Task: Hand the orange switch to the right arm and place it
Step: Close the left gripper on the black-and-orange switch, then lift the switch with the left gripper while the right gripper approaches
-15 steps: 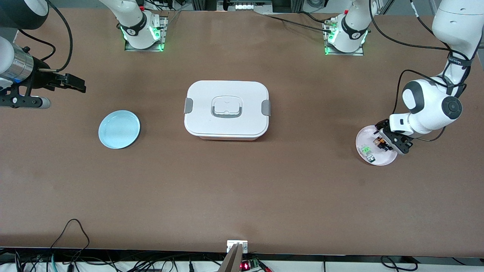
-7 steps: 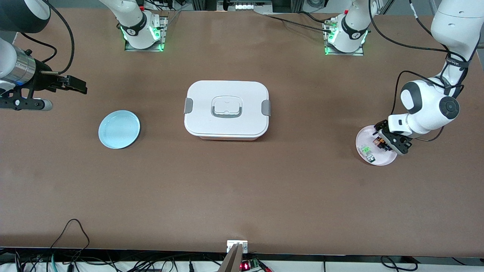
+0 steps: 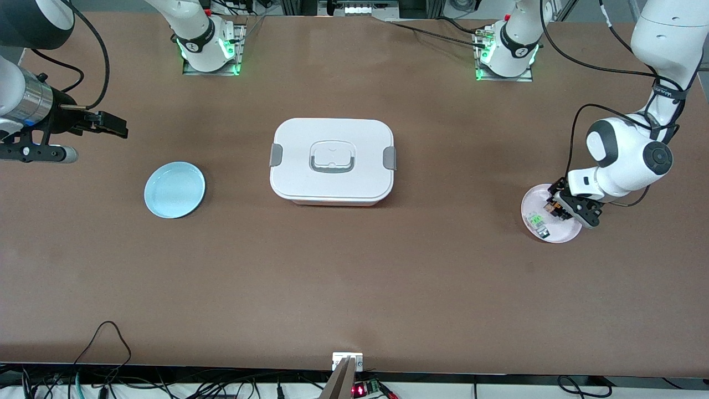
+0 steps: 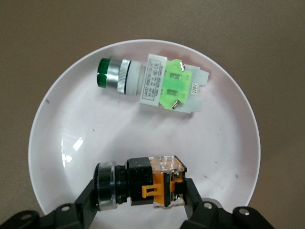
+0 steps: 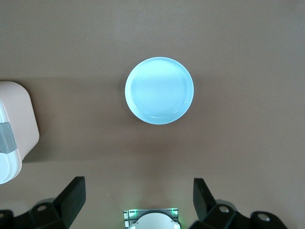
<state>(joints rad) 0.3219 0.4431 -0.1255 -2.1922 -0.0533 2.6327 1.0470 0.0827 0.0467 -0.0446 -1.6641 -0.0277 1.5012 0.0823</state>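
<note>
The orange switch [image 4: 157, 187], a small black part with an orange and clear block, lies on its side in a pale pink plate [image 4: 228, 129] at the left arm's end of the table. My left gripper [image 4: 143, 193] is down in the plate, closing on the switch [image 3: 553, 207], one finger at each end of it. The switch still rests on the plate [image 3: 560, 234]. My right gripper [image 3: 119, 126] waits open and empty above the table at the right arm's end, its fingers [image 5: 74, 193] wide apart.
A green and clear switch [image 4: 159, 86] lies in the same plate, close beside the orange one. A light blue plate [image 3: 174, 189] sits near the right gripper. A white lidded box [image 3: 332, 160] stands at the table's middle.
My left gripper's fingers have begun to close on the orange switch in the plate. The right arm drifted slightly and then held still.
</note>
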